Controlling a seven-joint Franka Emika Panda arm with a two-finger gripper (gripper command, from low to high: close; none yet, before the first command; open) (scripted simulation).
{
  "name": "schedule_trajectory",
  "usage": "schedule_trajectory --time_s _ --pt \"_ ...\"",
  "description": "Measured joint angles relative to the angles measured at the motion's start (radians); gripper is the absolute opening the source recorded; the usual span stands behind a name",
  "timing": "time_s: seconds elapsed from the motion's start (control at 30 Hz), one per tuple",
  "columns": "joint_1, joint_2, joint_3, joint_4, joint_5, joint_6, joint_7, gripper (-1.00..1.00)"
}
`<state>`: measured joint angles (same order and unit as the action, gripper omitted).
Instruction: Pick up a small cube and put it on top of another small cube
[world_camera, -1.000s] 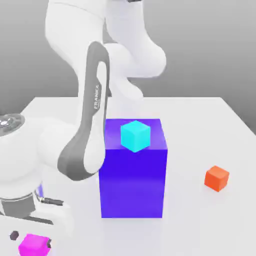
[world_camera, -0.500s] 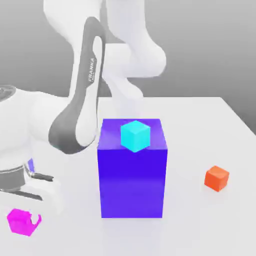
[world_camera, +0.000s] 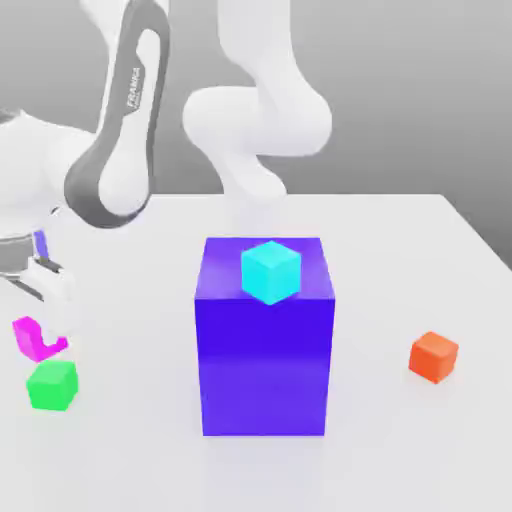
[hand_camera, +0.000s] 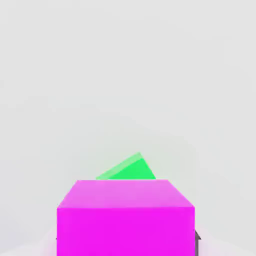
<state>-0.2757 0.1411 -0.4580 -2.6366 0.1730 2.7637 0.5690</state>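
Magenta small cube (world_camera: 38, 338) | clamped in gripper (world_camera: 40, 325) | just above green cube (world_camera: 52, 385)

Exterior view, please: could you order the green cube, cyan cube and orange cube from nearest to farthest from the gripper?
Measured from the gripper, which holds the magenta cube:
1. Green cube, just below the gripper at the view's left.
2. Cyan cube, atop the blue block, mid-view.
3. Orange cube, on the table at the view's right.
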Motion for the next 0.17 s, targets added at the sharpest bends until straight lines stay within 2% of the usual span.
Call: schedule_trajectory --time_s 0.07,0.1,0.17 --pt "-0.029 0.05 0.041 0.003 0.064 0.039 -0.046 -1.0" --pt "-0.04 0.07 0.056 0.004 0.089 0.054 -0.064 1.0" --pt "-0.04 0.07 0.056 0.004 0.089 0.054 -0.064 1.0"
